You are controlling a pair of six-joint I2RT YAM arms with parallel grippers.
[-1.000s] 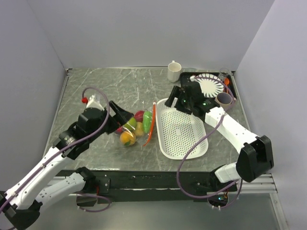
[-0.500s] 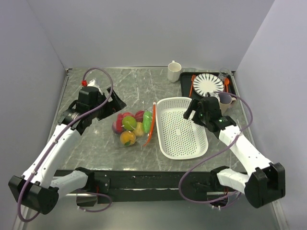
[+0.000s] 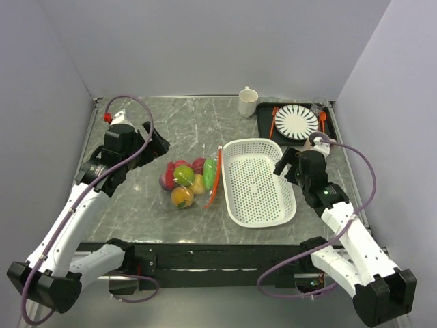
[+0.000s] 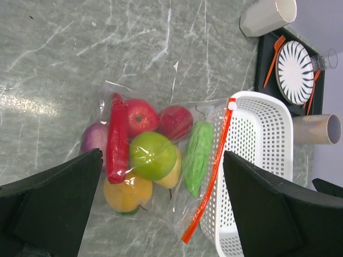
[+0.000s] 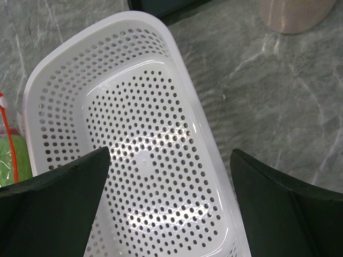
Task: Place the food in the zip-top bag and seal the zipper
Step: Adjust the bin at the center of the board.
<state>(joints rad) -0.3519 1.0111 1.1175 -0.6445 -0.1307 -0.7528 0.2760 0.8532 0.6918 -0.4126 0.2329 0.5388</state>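
The food (image 4: 153, 155) is all inside the bag (image 4: 211, 115). I can see round balls in red, green, yellow, orange and purple, a long red chilli and a green cucumber. The bag lies flat on the surface (image 4: 80, 53), in the middle, with its zipper (image 4: 209, 171) side touching the rim of the white basket (image 4: 268, 134). The basket has nothing in it.

The left hand (image 3: 156, 140) hangs up above the surface, to the left of the bag. Its fingers are wide apart and hold nothing. The right hand (image 3: 288, 162) hangs over the right side of the basket. Its fingers are wide apart too, and hold nothing.

The zipper looks like one thin straight line. The little white slider (image 4: 231, 105) sits at the far end of it. So I think the bag is zipped shut, but I cannot be fully sure from here.

I think the job is at its last step, or done. If any part of the zipper is not shut, one hand should hold the bag down. The other hand should pinch the slider and pull it along the strip, slowly, so the thin bag does not slide or bunch up.
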